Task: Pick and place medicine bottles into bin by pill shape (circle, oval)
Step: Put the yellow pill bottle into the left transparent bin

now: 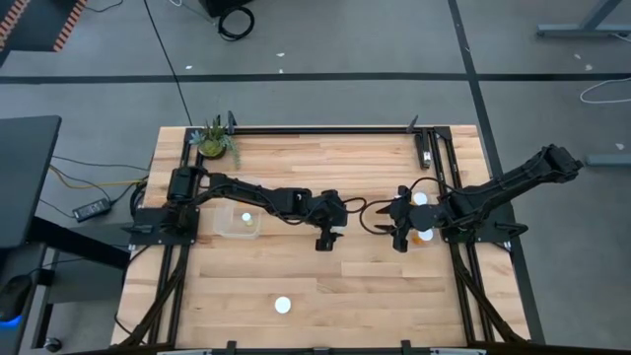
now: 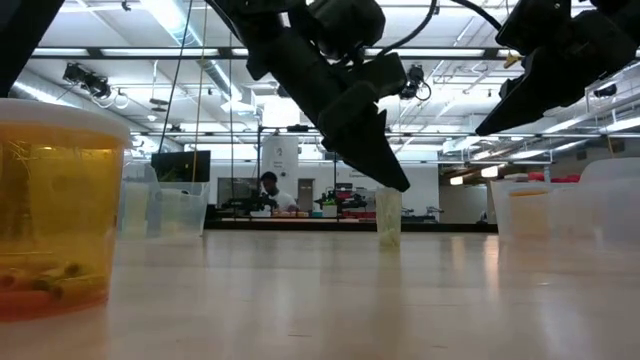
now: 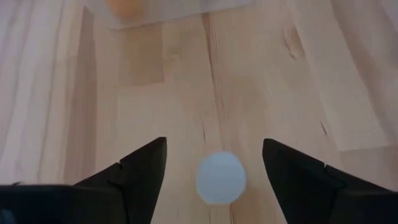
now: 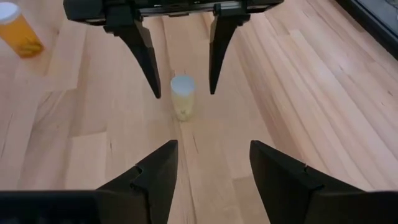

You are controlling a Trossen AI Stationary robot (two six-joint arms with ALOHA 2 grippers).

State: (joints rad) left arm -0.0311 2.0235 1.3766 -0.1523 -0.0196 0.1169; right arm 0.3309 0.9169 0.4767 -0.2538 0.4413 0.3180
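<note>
Saw one bottle [image 4: 182, 96] upright on the table [image 1: 325, 286] between the apart fingers of the left gripper [image 4: 183, 59], one more [image 4: 18, 34] at seven o'clock, right gripper [image 4: 211, 168] open, facing from three o'clock.

amber bottle [image 2: 55, 210]: near left, upright on worktop [image 2: 330, 295], pills at its bottom | small pale bottle [image 2: 388, 217]: mid-worktop, upright | left hand [image 2: 385, 165]: directly above small bottle | clear bins [image 2: 560, 210]: right | person [image 2: 268, 190]: far background
</note>
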